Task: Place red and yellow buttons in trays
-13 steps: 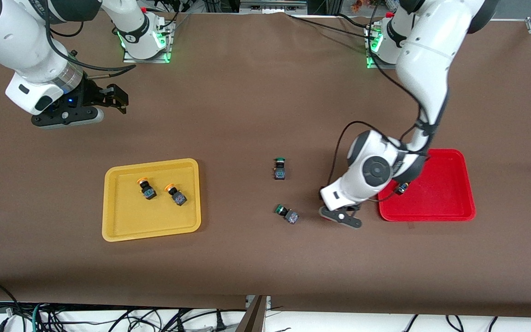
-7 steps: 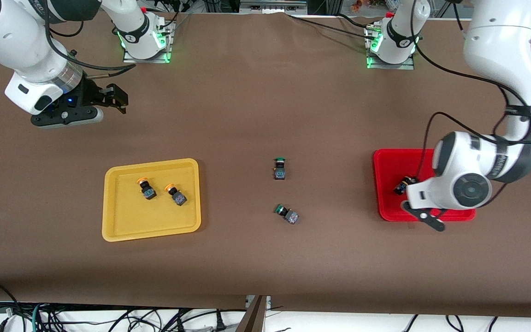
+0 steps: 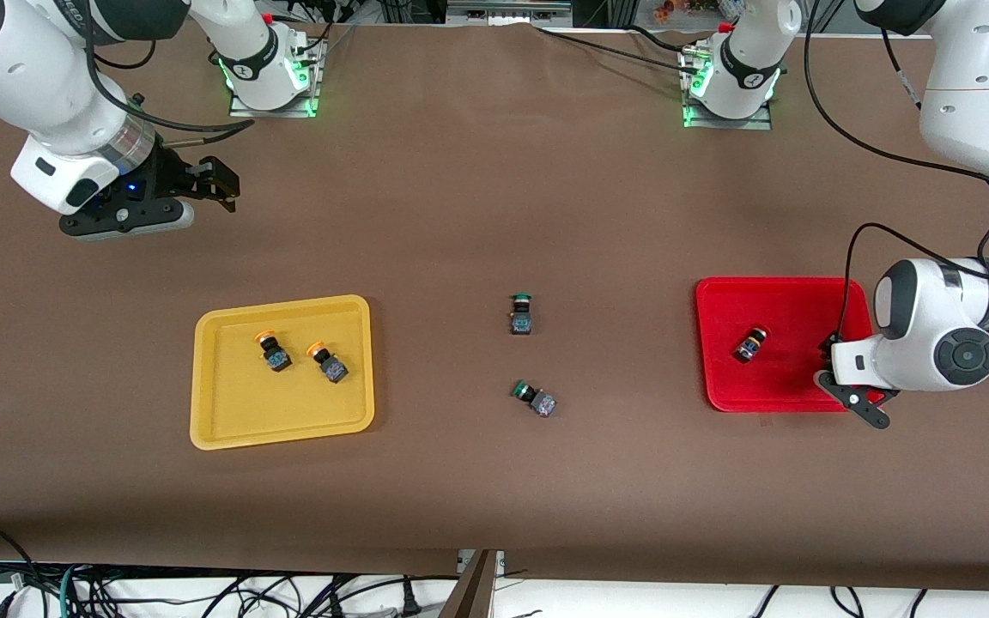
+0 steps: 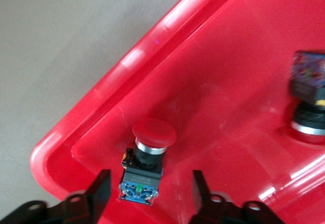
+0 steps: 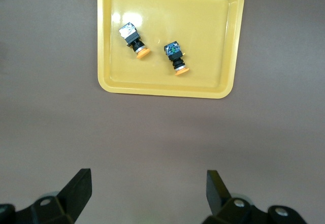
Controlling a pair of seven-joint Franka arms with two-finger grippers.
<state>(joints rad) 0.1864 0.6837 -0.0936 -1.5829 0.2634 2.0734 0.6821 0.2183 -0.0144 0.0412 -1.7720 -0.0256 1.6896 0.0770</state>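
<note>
The left claw stands spread over the corner of the red tray at the left arm's end of the desk, and a red button lies free between its fingers, on the tray floor. A second red button rests nearer the tray's middle. Both yellow buttons lie in the yellow tray. To finish this step well, I think the claw should rise straight up, fingers apart, so it does not touch the button. The right claw waits spread, high above the desk near its right arm's end.
</note>
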